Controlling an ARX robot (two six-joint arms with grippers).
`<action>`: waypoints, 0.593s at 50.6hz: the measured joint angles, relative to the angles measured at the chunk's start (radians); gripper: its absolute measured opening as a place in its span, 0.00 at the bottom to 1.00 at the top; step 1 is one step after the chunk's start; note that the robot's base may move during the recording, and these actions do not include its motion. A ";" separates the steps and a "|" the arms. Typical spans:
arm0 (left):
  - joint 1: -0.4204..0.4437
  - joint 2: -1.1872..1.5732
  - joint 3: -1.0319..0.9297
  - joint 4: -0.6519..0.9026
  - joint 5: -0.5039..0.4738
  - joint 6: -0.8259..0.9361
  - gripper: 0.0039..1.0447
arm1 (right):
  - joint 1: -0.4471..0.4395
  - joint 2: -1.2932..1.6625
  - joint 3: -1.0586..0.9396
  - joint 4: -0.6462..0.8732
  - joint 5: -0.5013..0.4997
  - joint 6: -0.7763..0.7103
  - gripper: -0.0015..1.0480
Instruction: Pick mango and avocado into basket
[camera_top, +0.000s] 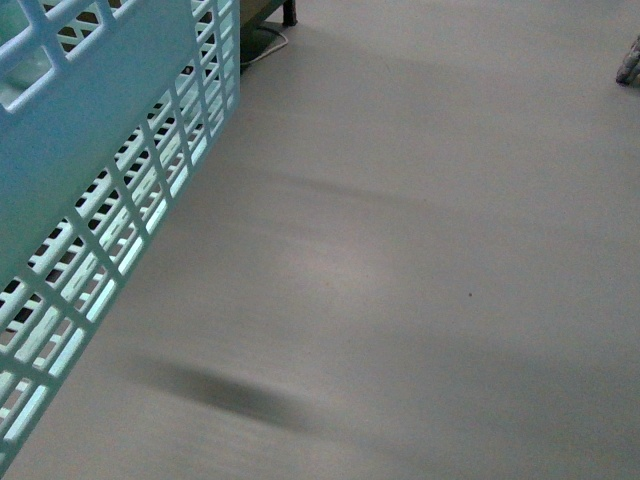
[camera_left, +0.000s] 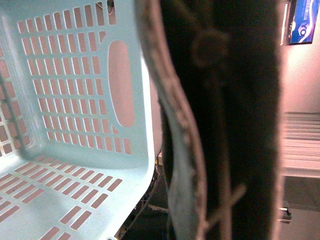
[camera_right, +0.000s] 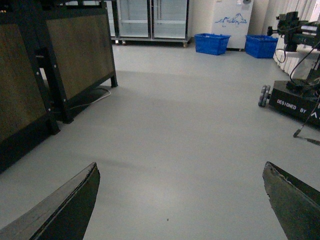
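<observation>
"DESIGNED BY A…" in white on black robot base (camera_right: 295, 102), cut off at the edge. Wall screen (camera_left: 301, 22) lettering unreadable.

Right gripper (camera_right: 180, 172) spread wide above grey floor (camera_right: 190, 130), dark wood-panelled cabinet (camera_right: 75, 55) at ten o'clock, two blue baskets (camera_right: 216, 43) near one o'clock, black wheeled base (camera_right: 297, 102) at two o'clock.

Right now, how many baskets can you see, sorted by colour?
pale teal basket: 1
dark blue baskets: 2
Total: 3
</observation>
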 joint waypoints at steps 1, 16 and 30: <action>0.000 0.000 0.000 0.000 0.000 0.000 0.07 | 0.000 0.000 0.000 0.000 0.000 0.000 0.93; 0.000 -0.001 0.000 0.000 0.000 0.000 0.07 | 0.000 0.000 0.000 0.000 0.000 0.000 0.93; 0.000 -0.001 0.000 0.000 0.000 0.000 0.07 | 0.000 0.000 0.000 0.000 0.000 -0.001 0.93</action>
